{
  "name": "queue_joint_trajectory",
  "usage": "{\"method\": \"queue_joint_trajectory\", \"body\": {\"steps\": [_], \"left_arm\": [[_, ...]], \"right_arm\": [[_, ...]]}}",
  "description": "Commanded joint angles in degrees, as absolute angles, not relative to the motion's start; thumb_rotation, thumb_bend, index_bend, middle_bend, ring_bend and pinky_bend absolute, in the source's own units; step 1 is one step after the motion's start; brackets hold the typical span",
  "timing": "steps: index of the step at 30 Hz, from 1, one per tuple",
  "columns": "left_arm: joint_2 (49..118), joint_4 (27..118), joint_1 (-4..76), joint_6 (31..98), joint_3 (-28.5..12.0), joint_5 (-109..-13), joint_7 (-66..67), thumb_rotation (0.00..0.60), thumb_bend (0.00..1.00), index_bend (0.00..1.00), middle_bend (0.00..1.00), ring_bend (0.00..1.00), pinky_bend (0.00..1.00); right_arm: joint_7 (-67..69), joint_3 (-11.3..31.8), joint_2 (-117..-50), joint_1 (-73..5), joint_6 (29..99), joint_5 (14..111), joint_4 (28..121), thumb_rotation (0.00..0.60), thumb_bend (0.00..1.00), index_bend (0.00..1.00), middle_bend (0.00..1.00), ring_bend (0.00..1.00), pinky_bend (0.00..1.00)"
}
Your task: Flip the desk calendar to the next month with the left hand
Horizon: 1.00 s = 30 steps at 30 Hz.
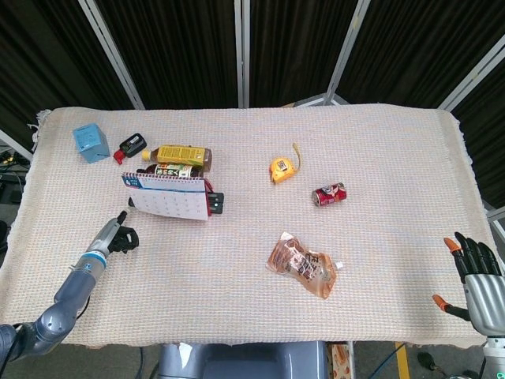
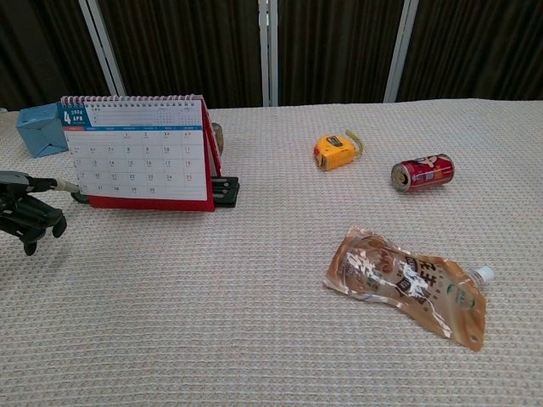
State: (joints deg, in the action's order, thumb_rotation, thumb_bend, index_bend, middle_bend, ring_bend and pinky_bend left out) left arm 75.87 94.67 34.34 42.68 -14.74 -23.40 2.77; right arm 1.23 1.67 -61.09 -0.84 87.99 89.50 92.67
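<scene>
The desk calendar (image 1: 169,198) (image 2: 140,153) stands upright at the table's left, showing an April page on a red base with a spiral binding on top. My left hand (image 1: 118,235) (image 2: 30,209) hovers low just left of the calendar's lower left corner. One finger points at that corner and the others are curled in, holding nothing. Whether the fingertip touches the calendar is unclear. My right hand (image 1: 476,276) hangs off the table's near right corner with its fingers spread and nothing in it.
Two bottles (image 1: 180,155) lie right behind the calendar, and a black clip (image 2: 225,191) lies at its right foot. A blue box (image 1: 91,143) and a black gadget (image 1: 132,145) sit at the far left. A tape measure (image 1: 280,167), a red can (image 1: 329,193) and a pouch (image 1: 304,264) lie mid-table.
</scene>
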Motion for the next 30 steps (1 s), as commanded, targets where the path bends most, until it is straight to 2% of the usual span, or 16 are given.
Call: {"method": "queue_joint_trajectory", "body": {"steps": [1, 10, 20, 22, 25, 26, 28, 30], "left_arm": [[76.28, 94.32, 35.00, 42.59, -14.52, -22.85, 2.70, 0.600, 0.72, 0.00, 0.63, 0.70, 0.58], [76.91, 94.59, 36.86, 42.36, -14.51, -22.70, 2.14, 0.600, 0.72, 0.00, 0.63, 0.70, 0.58], [75.94, 100.74, 36.45, 46.65, -14.68, -29.71, 1.11, 0.600, 0.72, 0.00, 0.63, 0.70, 0.58], [75.51, 102.62, 35.75, 48.70, -14.76, -32.66, 0.94, 0.600, 0.72, 0.00, 0.63, 0.70, 0.58], [75.19, 106.26, 33.52, 55.60, -14.75, -41.37, 1.08, 0.600, 0.72, 0.02, 0.62, 0.70, 0.57], [75.38, 106.83, 32.83, 57.77, -14.57, -43.96, 1.21, 0.600, 0.72, 0.04, 0.61, 0.70, 0.56], [76.04, 107.30, 31.53, 62.97, -13.88, -50.06, 2.46, 0.600, 0.72, 0.15, 0.57, 0.66, 0.52], [76.92, 106.62, 30.63, 68.18, -13.06, -55.97, 4.94, 0.600, 0.72, 0.21, 0.52, 0.61, 0.48]], "right_arm": [[1.23, 1.65, -61.12, -0.86, 87.93, 89.51, 92.62, 0.600, 0.02, 0.00, 0.00, 0.00, 0.00], [1.34, 1.72, -61.21, -0.94, 87.76, 89.33, 92.41, 0.600, 0.03, 0.00, 0.00, 0.00, 0.00], [1.49, 1.71, -61.12, -0.94, 87.69, 89.23, 92.45, 0.600, 0.02, 0.00, 0.00, 0.00, 0.00], [1.61, 1.73, -61.10, -0.95, 87.62, 89.11, 92.43, 0.600, 0.02, 0.00, 0.00, 0.00, 0.00], [1.70, 1.75, -61.07, -0.92, 87.68, 89.11, 92.49, 0.600, 0.02, 0.00, 0.00, 0.00, 0.00], [1.68, 1.73, -61.05, -0.91, 87.72, 89.16, 92.52, 0.600, 0.02, 0.00, 0.00, 0.00, 0.00], [1.68, 1.69, -61.03, -0.86, 87.82, 89.26, 92.61, 0.600, 0.02, 0.00, 0.00, 0.00, 0.00], [1.67, 1.67, -60.97, -0.81, 87.93, 89.33, 92.71, 0.600, 0.02, 0.00, 0.00, 0.00, 0.00]]}}
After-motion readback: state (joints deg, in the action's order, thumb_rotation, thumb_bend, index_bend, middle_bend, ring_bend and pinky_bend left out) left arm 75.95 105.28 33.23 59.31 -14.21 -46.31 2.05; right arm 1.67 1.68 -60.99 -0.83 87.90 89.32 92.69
